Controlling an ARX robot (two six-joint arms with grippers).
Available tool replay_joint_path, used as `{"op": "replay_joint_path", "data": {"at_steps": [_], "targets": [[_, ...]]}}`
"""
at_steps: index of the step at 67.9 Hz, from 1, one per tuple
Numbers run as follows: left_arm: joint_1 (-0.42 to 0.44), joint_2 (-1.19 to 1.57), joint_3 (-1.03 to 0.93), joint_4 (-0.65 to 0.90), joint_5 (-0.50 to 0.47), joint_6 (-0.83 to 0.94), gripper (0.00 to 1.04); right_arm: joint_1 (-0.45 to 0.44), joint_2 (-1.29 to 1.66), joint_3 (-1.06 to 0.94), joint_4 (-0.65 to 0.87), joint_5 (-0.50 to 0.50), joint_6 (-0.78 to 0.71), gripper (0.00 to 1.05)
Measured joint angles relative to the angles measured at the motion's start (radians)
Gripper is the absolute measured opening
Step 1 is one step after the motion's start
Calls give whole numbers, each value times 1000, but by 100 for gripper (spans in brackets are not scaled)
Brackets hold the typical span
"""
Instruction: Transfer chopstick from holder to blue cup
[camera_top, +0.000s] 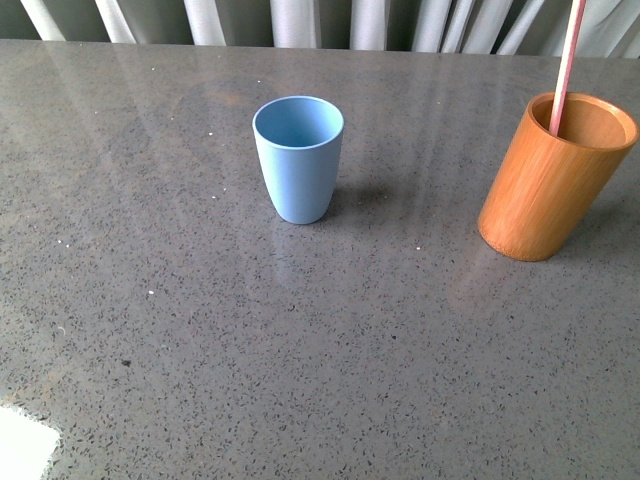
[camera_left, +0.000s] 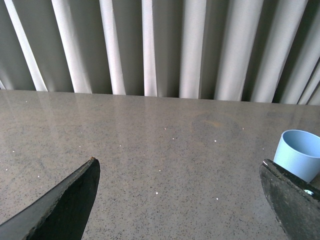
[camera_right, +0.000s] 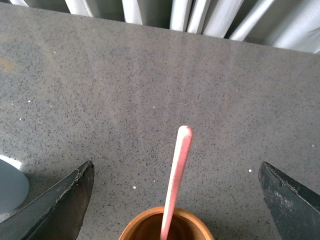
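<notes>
The light blue cup (camera_top: 298, 158) stands upright and empty at the table's middle back. To its right stands the orange-brown holder (camera_top: 555, 177) with a pinkish-red chopstick (camera_top: 566, 62) leaning in it, its top cut off by the frame. Neither arm shows in the front view. My right gripper (camera_right: 176, 170) is open above the holder (camera_right: 165, 226), and the chopstick (camera_right: 176, 174) rises between its spread fingers without touching them. My left gripper (camera_left: 180, 167) is open over bare table, with the blue cup (camera_left: 300, 152) just beyond one finger.
The grey speckled table (camera_top: 300, 340) stretches wide around both vessels. Pale pleated curtains (camera_left: 150, 45) hang behind its far edge. A white patch (camera_top: 25, 445) lies at the front left corner.
</notes>
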Motion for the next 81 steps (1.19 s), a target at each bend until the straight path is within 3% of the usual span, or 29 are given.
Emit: {"op": "replay_joint_path", "data": {"at_steps": [66, 81], "targets": [[0, 0, 0, 0, 0, 0, 96, 5, 199, 172, 8, 10, 29, 96], [0, 0, 0, 0, 0, 0, 96, 8, 199, 172, 3, 15, 34, 87]]}}
